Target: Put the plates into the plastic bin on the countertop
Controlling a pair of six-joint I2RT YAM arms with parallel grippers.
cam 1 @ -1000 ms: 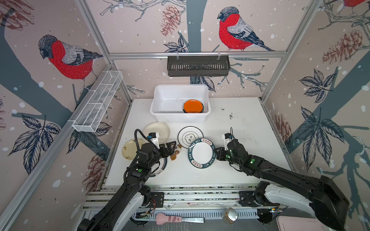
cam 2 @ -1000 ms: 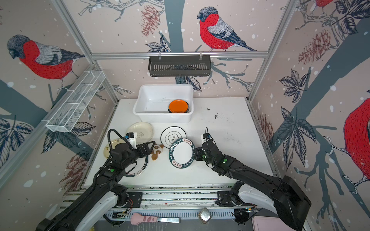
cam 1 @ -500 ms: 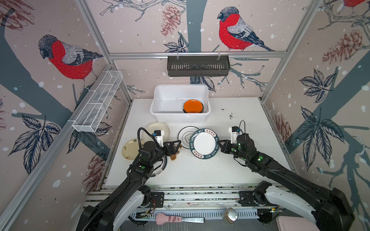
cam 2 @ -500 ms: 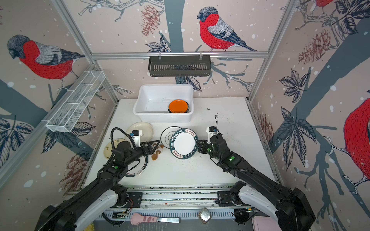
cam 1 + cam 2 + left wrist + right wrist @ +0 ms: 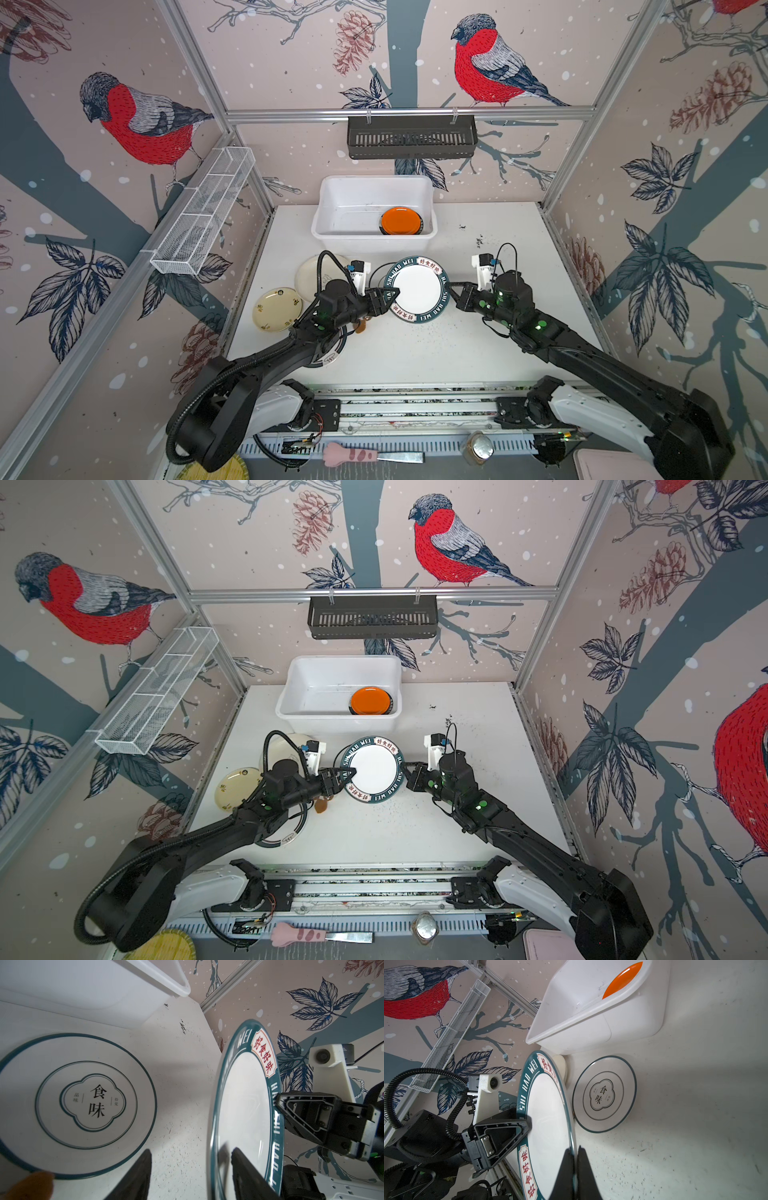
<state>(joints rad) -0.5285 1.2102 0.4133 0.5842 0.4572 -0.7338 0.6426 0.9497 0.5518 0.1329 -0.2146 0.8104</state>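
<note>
A white plate with a broad green lettered rim [image 5: 417, 289] [image 5: 372, 769] hangs tilted above the countertop [image 5: 415, 353], in front of the plastic bin [image 5: 328, 216]. My right gripper [image 5: 453, 291] [image 5: 576, 1150] is shut on its right rim. My left gripper [image 5: 392, 297] [image 5: 190, 1153] straddles the left rim with its jaws still apart, one finger over the plate's face. An orange plate [image 5: 401, 221] lies in the bin on a dark one. A thin-ringed white plate [image 5: 76, 1103] [image 5: 604, 1093] lies flat under the held plate.
A cream plate [image 5: 309, 270] and a yellowish plate [image 5: 276, 309] lie left of my left arm, and another plate [image 5: 332, 353] lies under it. A small brown toy [image 5: 360, 326] sits beside that arm. A dark slotted basket [image 5: 411, 137] and a wire mesh tray [image 5: 203, 212] hang on the walls.
My right gripper has lifted the green-rimmed plate off the countertop and carried it toward the bin. My left gripper has moved onto its left rim, its jaws narrowing.
</note>
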